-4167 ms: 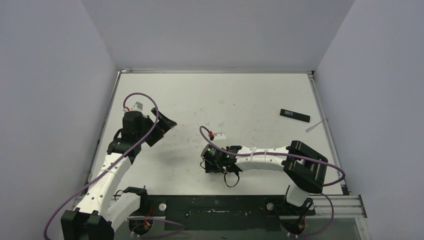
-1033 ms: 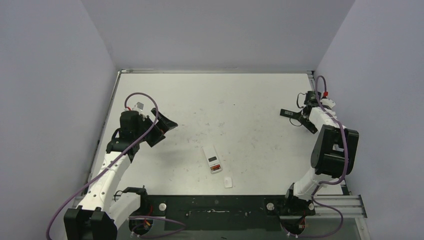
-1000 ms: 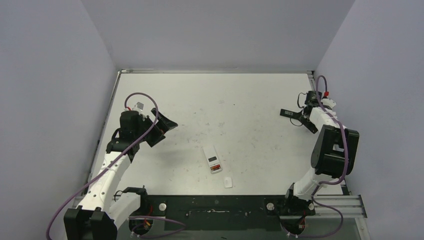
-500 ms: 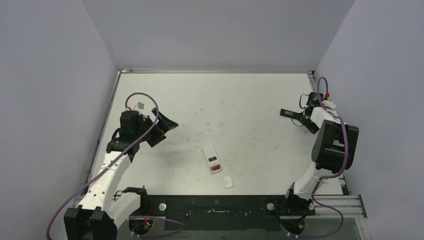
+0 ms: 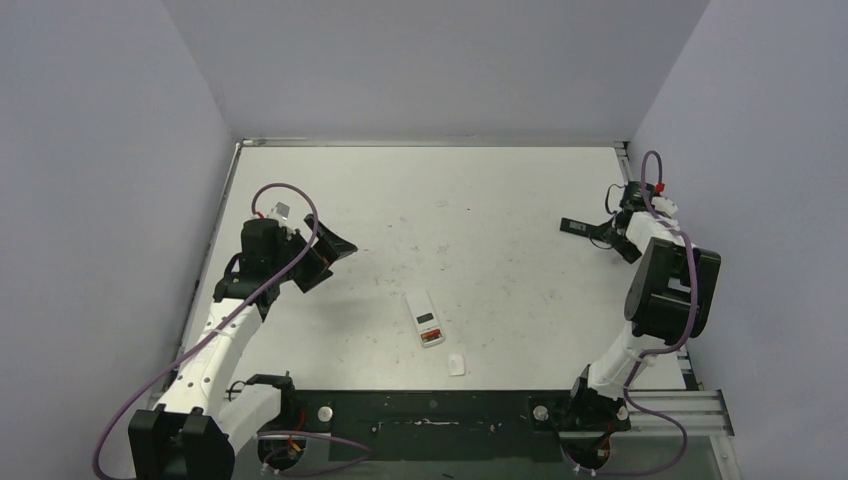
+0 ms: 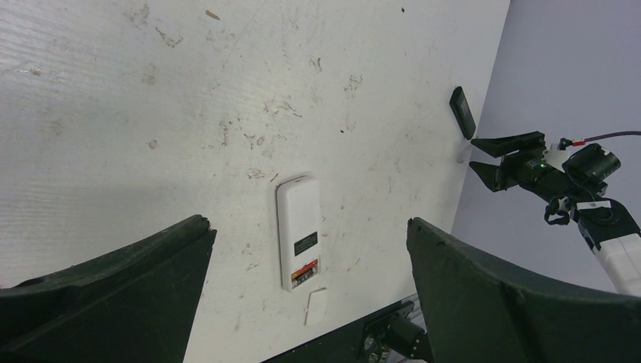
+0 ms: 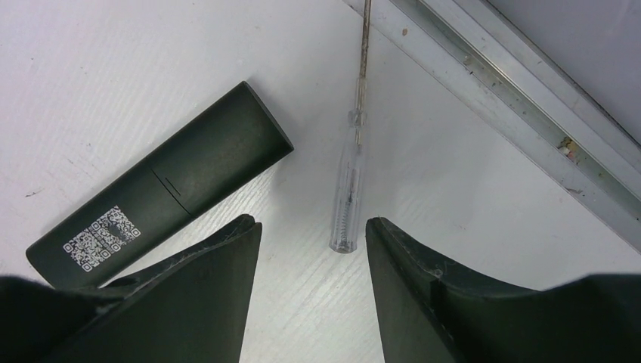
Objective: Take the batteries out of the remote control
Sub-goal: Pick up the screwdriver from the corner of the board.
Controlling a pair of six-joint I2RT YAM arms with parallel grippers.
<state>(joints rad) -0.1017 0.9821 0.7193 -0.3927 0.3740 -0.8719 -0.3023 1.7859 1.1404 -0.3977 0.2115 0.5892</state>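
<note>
The white remote control [image 5: 425,318] lies back-up in the middle of the table, its compartment open at the near end. A reddish battery [image 6: 305,272] shows inside it, also visible from above as a red spot on the battery [image 5: 432,340]. My left gripper [image 5: 325,255] hangs wide open and empty, high to the left of the remote control [image 6: 298,233]. My right gripper [image 7: 314,223] is open at the far right, low over the table. The end of a clear-handled screwdriver [image 7: 349,197] lies just ahead of its fingertips, untouched.
A small white cover [image 5: 456,364] lies just near of the white remote. A black remote [image 7: 162,189] with a QR label lies left of the screwdriver, by the right gripper [image 5: 622,235]. The table's metal edge rail [image 7: 491,83] runs close behind.
The right arm left the white remote at the centre and swung to the far right edge. In the last second it crept further right and its jaws narrowed a little. The left arm stayed put.
</note>
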